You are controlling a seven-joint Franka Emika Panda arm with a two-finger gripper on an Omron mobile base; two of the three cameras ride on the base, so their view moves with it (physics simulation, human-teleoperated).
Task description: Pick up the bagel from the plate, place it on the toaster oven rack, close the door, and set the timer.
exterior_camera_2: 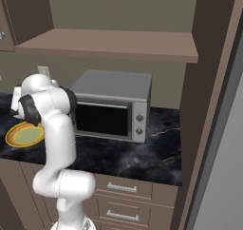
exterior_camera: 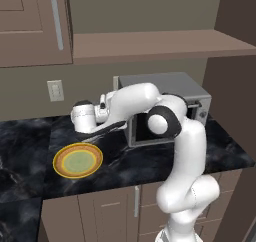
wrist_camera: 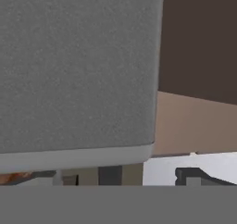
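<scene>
Looking at the toaster oven (exterior_camera: 165, 106), we've got the plate (exterior_camera: 78, 161) off to its left on the desk with no bagel visible on it, and we can't tell how wide the hand is or whether it holds anything.

Arm (exterior_camera: 187, 151) rises from the base lower right in left base view, upper link vertical, elbow joint (exterior_camera: 162, 122) dark and bent hard. Forearm (exterior_camera: 132, 98) runs back leftward, roughly level. Wrist (exterior_camera: 86, 115) ends at far left, hand tilted down and toward the right. Gripper hidden under the wrist there; jaw gap can't be read. In right base view, the arm (exterior_camera_2: 57, 134) stands at left, shoulder folded over.
</scene>
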